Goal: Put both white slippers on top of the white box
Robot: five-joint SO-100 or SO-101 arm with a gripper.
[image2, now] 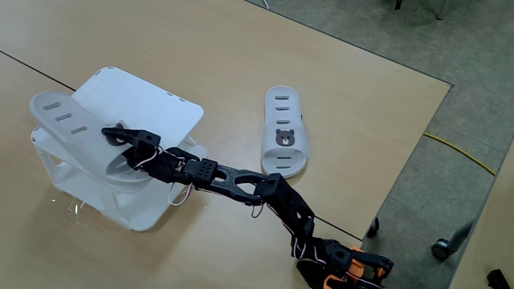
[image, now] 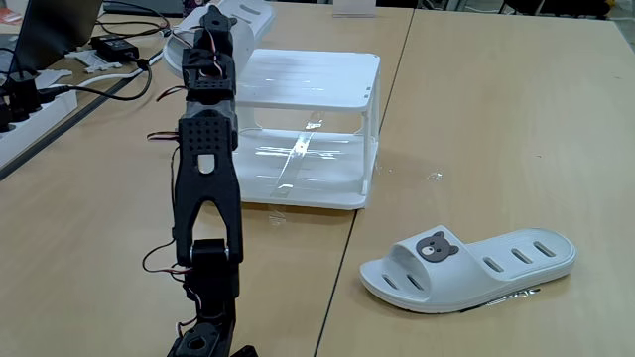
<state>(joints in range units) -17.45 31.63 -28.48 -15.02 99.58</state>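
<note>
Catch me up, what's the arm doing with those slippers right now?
The arm is stretched out over the white box, and its gripper is at one white slipper that lies on the box's flat top, its heel end overhanging the edge. The jaws are shut, but whether they are clamped on it can't be told. The other slipper lies flat on the wooden table, apart from the box, bear badge up, untouched. So one is up and one remains.
</note>
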